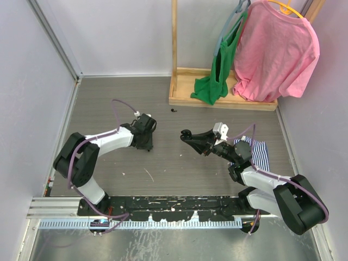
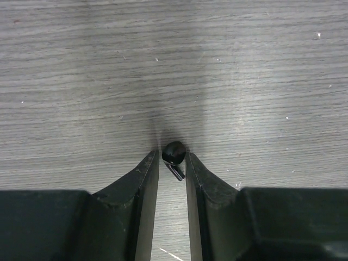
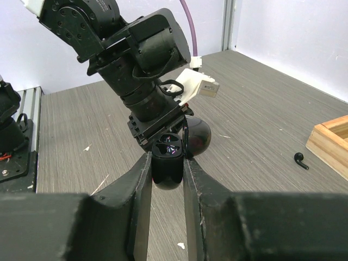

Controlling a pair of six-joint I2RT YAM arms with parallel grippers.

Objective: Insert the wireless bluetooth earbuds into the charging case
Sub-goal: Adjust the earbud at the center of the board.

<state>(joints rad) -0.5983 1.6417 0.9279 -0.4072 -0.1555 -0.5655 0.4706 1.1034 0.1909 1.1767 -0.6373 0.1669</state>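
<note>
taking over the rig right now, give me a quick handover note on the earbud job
Left claw: closing on a black earbud, low over the table.
Right claw: shut on the black charging case, held up with its lid open.
Second black earbud lies loose on the table by the wooden rack base.
Done: case in hand and open.
Left: pinch the first earbud and seat it in the case, then fetch and seat the loose one. What is in the case sockets is too small to tell.

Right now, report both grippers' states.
Left gripper: fingers closing on the small black plastic earbud.
Right gripper: fingers closed on the open black plastic charging case.
</note>
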